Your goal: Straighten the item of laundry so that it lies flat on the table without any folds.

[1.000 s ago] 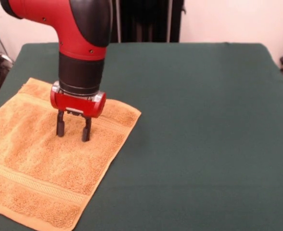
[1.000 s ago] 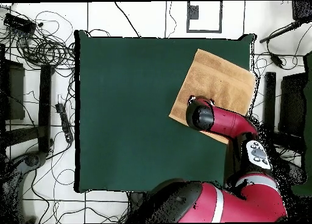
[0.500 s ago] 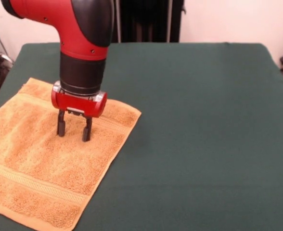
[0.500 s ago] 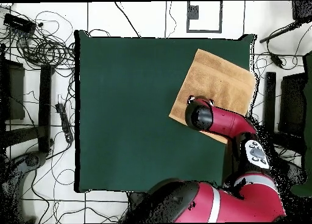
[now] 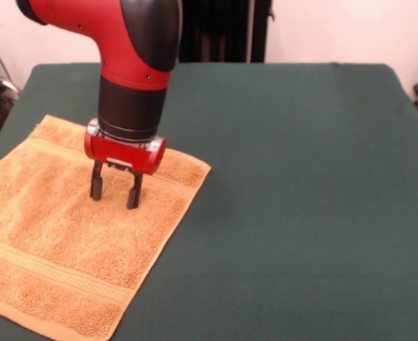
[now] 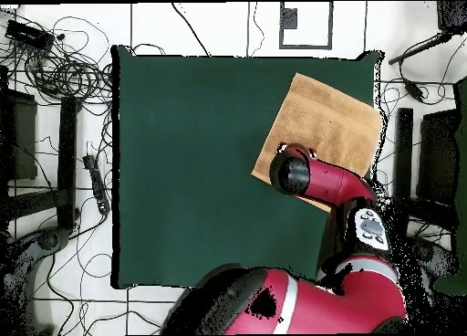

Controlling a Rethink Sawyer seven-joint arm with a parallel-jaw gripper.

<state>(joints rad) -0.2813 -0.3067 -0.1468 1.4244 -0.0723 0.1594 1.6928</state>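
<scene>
The towel (image 5: pixel 74 241) is orange-tan and fuzzy, and it lies spread out flat at the left side of the table (image 5: pixel 301 177) in the front view. It sits turned a bit, like a diamond, and its left and bottom parts run past the edge of that view. A woven stripe runs across it near the bottom edge, and another runs near the top edge. From above, the towel (image 6: pixel 333 122) is by the table's (image 6: pixel 191 168) top right corner. The gripper (image 5: pixel 114 190) points down at a slight tilt over the part of the towel nearest the middle of the table. Its two dark fingers (image 5: pixel 134 193) are spread apart with nothing between them, and their tips are right at the towel's fuzzy top. The red and black arm (image 5: pixel 127 64) comes down from above.
</scene>
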